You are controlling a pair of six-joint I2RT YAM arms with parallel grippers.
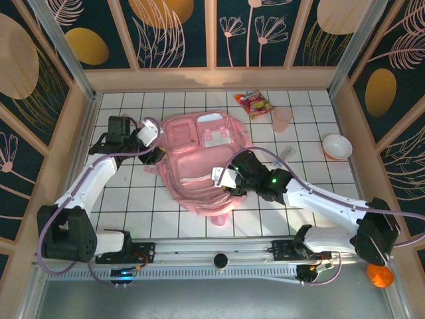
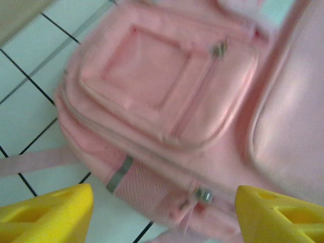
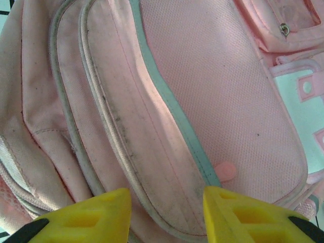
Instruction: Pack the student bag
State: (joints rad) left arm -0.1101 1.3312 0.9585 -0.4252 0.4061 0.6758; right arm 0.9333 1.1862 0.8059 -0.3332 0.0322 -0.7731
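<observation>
In the middle of the white-tiled tabletop (image 1: 133, 199), the student bag (image 1: 199, 166) is lying flat with its front pockets facing up, so the zips are sitting within reach of both arms. The left pincer (image 1: 158, 158) is hovering at the bag's left edge. Its yellow fingers (image 2: 45, 212) are standing wide apart with nothing between them. It is looking down on a square front pocket (image 2: 162, 91) and, nearer, on a metal zip pull (image 2: 204, 195) beside a mesh side pocket. That placement is probably setting it up to pin the fabric or catch that pull.

The right pincer (image 1: 222, 178) is hanging over the lower middle of the bag, also released. Its fingers are framing the curved seam of a large pocket flap (image 3: 152, 152) without clasping it. My guess is that this arm is lining up on the flap's edge to lift or open it while the other arm is steadying the bag.

Near the back wall a snack packet (image 1: 254, 104) is waiting just beside a pale pink item (image 1: 283, 118) that I cannot identify. A white bowl (image 1: 337, 146) is sitting well off to the right. Nothing appears to be going into the bag yet, and no compartment is showing open, so the packing seems to be at its opening step.
</observation>
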